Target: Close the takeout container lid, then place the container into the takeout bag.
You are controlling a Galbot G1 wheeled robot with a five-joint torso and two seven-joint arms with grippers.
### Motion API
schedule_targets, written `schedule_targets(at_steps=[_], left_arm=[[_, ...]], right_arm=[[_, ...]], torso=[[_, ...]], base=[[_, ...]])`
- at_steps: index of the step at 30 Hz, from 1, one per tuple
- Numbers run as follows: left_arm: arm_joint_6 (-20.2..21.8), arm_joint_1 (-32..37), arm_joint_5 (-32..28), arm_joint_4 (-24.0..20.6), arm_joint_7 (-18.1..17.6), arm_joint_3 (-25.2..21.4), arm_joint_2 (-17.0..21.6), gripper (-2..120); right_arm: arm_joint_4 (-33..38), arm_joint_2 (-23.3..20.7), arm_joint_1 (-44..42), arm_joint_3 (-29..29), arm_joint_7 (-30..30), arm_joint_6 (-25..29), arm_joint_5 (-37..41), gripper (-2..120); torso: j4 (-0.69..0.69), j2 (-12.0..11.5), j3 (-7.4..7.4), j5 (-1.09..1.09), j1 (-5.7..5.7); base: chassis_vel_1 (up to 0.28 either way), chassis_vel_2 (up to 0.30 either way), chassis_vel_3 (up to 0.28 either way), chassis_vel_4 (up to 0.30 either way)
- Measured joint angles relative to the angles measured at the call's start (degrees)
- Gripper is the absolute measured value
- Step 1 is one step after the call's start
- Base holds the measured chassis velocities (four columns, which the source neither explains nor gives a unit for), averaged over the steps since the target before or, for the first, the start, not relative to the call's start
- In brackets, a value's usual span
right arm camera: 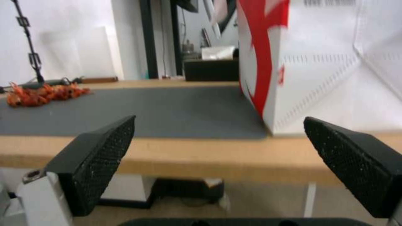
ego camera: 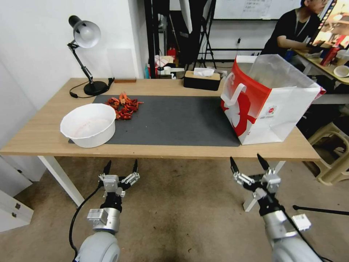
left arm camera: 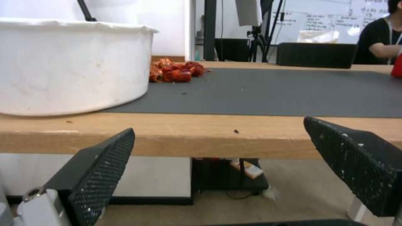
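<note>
The takeout bag (ego camera: pixel 271 100), red and white with white strap handles and a clear liner sticking up, stands on the right end of the table; its white side (right arm camera: pixel 331 62) looms close in the right wrist view. The takeout container and its lid are out of view. My left gripper (ego camera: pixel 121 167) hangs open below the table's front edge, in front of the white bowl. My right gripper (ego camera: pixel 250 163) is open too, below the front edge just short of the bag. Both hold nothing, as the wide-apart fingers (left arm camera: pixel 100 175) (right arm camera: pixel 96 163) show.
A big white bowl (ego camera: pixel 88 124) sits at the front left of a dark mat (ego camera: pixel 174 120), with a pile of red shells (ego camera: pixel 124 104) behind it. A black tissue box (ego camera: pixel 202 80) and a desk lamp (ego camera: pixel 86 54) stand at the back. A stool (ego camera: pixel 332 153) is right of the table.
</note>
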Motion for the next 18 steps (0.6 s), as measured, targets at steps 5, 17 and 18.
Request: schedule_targets(at_steps=[5, 17, 18], left_arm=[[-0.44, 0.23, 0.34, 0.29, 0.52, 0.2, -0.03, 100], [-0.92, -0.08, 0.35, 0.66, 0.63, 0.23, -0.17, 100], [-0.92, -0.09, 0.35, 0.66, 0.63, 0.23, -0.17, 100]], right_arm=[[-0.95, 0.74, -0.15, -0.78, 1.14, 0.19, 0.22, 100], [-1.23, 0.78, 0.11, -1.42, 1.85, -0.33, 1.48, 100], [-1.23, 0.76, 0.13, -1.42, 1.85, -0.37, 1.51, 100]], torso=[[0.01, -0.01, 0.0, 0.0, 0.0], [0.0, -0.01, 0.0, 0.01, 0.0], [0.0, -0.01, 0.0, 0.0, 0.0]], base=[[0.0, 0.0, 0.0, 0.0], [0.0, 0.0, 0.0, 0.0], [0.0, 0.0, 0.0, 0.0]])
